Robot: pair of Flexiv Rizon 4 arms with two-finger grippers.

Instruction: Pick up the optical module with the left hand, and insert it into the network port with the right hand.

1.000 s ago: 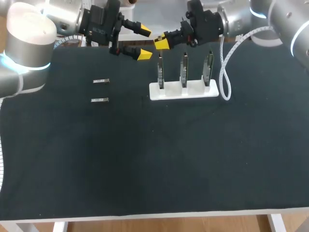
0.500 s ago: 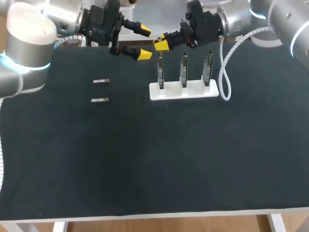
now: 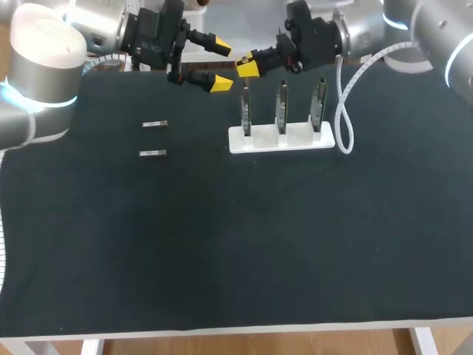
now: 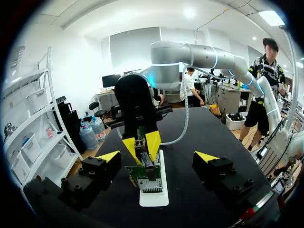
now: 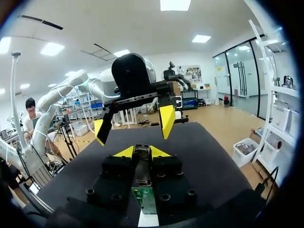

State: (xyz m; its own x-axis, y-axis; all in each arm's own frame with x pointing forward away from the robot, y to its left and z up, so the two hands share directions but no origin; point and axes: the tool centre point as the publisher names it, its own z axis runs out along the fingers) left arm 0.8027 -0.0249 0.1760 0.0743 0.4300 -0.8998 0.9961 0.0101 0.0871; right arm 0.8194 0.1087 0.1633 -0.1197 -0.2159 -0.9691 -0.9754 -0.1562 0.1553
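A black cloth-topped counter (image 3: pixel 222 244) is seen from above, with an arm coming in from each far corner. The left gripper (image 3: pixel 216 65) hangs over the counter's far edge. Its two yellow-tipped fingers are spread wide apart and hold nothing. Facing it, close by, is the right gripper (image 3: pixel 247 67). Its yellow tips are drawn close together and clamped on a slim dark optical module (image 5: pixel 141 164), which sits between them and touches both. This gripper is directly above the leftmost green circuit board (image 3: pixel 245 111), one of three that stand upright in a row on a white plastic rack (image 3: pixel 281 139) near the middle of the counter's far side. Whether the held module touches that board cannot be told. In the left wrist view, the right gripper's tips sit right over the top of the board, ahead of the open left fingers. A looped white cable (image 3: pixel 344 118) hangs down from the right arm, just beside the rack's right end. Well to the left of the rack, a small silver optical module (image 3: pixel 154 124) lies flat on the counter, and a second silver module (image 3: pixel 152 153) lies nearer the front, the two apart from each other.
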